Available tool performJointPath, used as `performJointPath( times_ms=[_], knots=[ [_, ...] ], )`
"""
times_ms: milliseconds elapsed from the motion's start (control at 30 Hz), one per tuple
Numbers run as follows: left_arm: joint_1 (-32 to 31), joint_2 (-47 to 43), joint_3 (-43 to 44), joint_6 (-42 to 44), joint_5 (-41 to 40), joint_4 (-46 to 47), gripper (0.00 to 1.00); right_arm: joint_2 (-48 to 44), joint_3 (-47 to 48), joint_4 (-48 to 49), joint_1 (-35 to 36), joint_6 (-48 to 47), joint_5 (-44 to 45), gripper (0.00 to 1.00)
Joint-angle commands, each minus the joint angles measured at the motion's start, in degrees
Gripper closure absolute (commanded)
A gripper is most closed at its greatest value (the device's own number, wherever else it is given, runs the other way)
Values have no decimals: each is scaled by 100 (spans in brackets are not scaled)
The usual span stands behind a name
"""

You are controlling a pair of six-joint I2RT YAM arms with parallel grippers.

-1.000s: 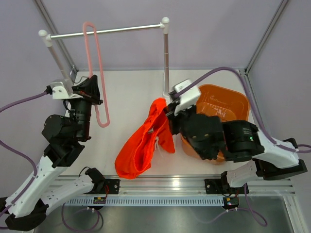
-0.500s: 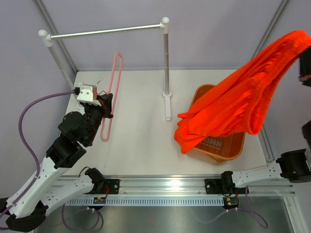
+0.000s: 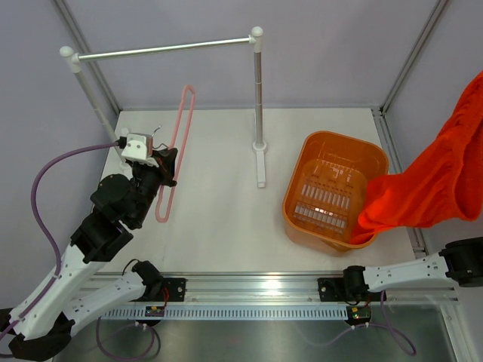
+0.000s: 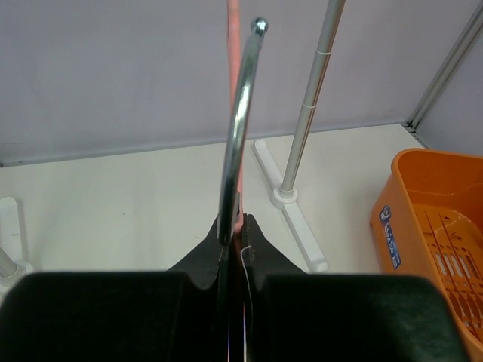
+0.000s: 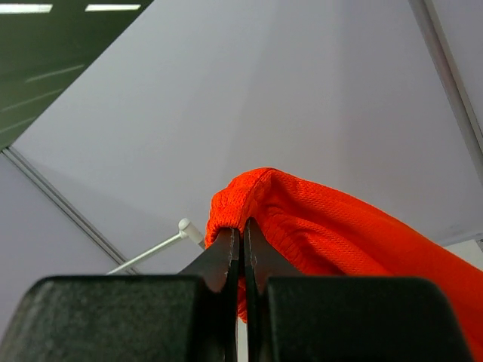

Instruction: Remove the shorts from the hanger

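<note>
shorts [image 3: 430, 188] hanging past basket's [image 3: 332, 162] right edge, hanger [image 3: 180, 121] well apart

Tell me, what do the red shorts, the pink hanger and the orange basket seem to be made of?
The shorts: soft knit mesh fabric, matte; a fine pitted weave shows and it drapes in folds. The hanger: probably plastic or coated wire, pale pink, with a shiny metal hook. The basket: rigid moulded plastic, slightly glossy, with a slotted floor.
</note>
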Motion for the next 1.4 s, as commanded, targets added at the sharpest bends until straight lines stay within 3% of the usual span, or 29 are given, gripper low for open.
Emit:
performJointPath(
  times_ms=[0,100,267,433,567,700,900,967,1167,1367],
  knots=[
    [16,-81,-11,-94,148,258,100,507,-200,-569,1,283,-230,100],
    [16,-99,-29,-94,148,276,100,718,-157,-1159,-8,775,-221,100],
    [16,-99,-64,-94,148,276,100,1334,-69,-1275,1,767,-151,100],
    [16,-169,-125,-85,139,267,100,1484,-287,-477,-78,66,130,100],
    [16,-204,-134,-76,156,267,100,1072,-815,-440,-324,432,218,100],
    [16,-160,-117,-85,226,284,100,658,-1044,-2279,-859,1854,200,100],
    [16,-99,-73,-111,288,267,100,483,-1545,-3322,-1747,2823,263,100],
    [16,-107,-82,-111,297,267,100,403,-1651,-4135,-2169,3463,140,100],
    [16,-72,-55,-85,306,241,100,797,-1659,-6052,-3117,5177,-763,100],
    [16,-99,-20,-59,297,109,100,1167,-2046,-6916,-4251,6681,-1916,100]
  ],
)
